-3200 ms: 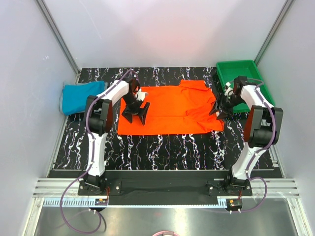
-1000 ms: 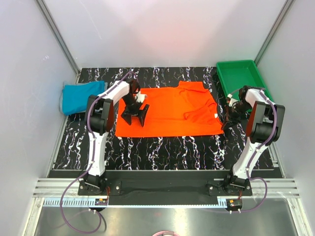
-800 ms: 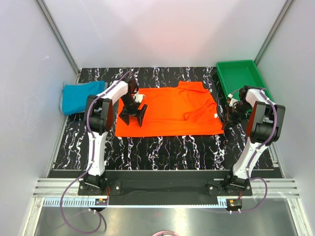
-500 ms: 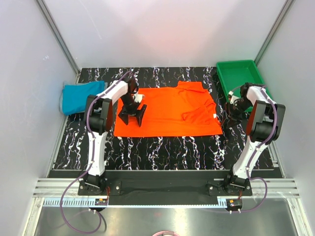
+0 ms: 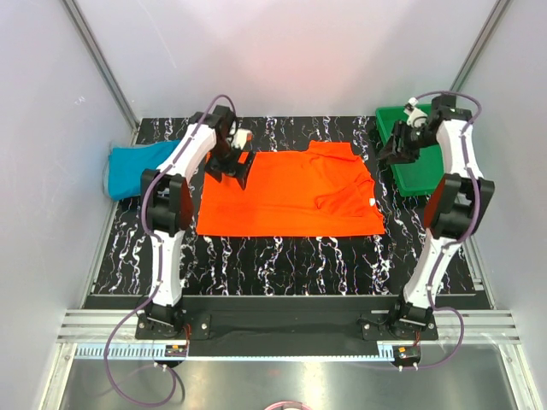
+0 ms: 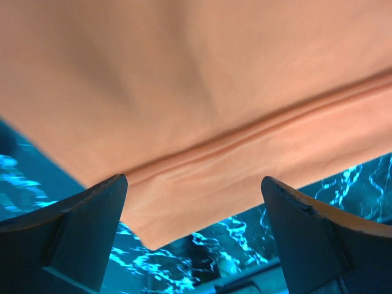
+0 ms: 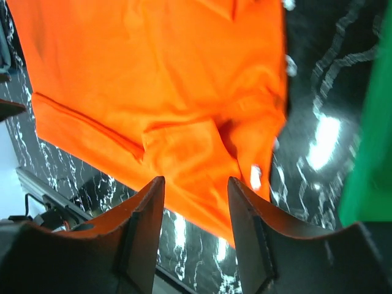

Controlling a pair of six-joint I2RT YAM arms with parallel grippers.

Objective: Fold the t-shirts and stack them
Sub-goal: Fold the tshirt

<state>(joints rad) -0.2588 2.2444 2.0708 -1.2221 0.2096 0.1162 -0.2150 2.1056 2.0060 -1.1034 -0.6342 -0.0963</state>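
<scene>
The orange-red t-shirt (image 5: 282, 192) lies spread flat in the middle of the table, with a small wrinkled fold near its right side. The teal-blue t-shirt (image 5: 135, 168) lies folded at the left edge. My left gripper (image 5: 231, 161) is open and empty over the orange shirt's far left corner. In the left wrist view the orange cloth (image 6: 202, 92) and its hem fill the space above my open left gripper (image 6: 195, 236). My right gripper (image 5: 394, 149) is open and empty, raised beside the tray. From high up its wrist view shows the orange shirt (image 7: 159, 104) beyond the open gripper (image 7: 195, 236).
A rigid green tray (image 5: 423, 141) stands at the back right and shows at the right edge of the right wrist view (image 7: 370, 153). The black marbled table (image 5: 282, 256) shows in front of the shirt. Grey walls close in both sides.
My right gripper has lifted from the shirt's right edge and moved back toward the tray. My left gripper has moved from the shirt's left part to its far left corner. The shirt lies flatter.
</scene>
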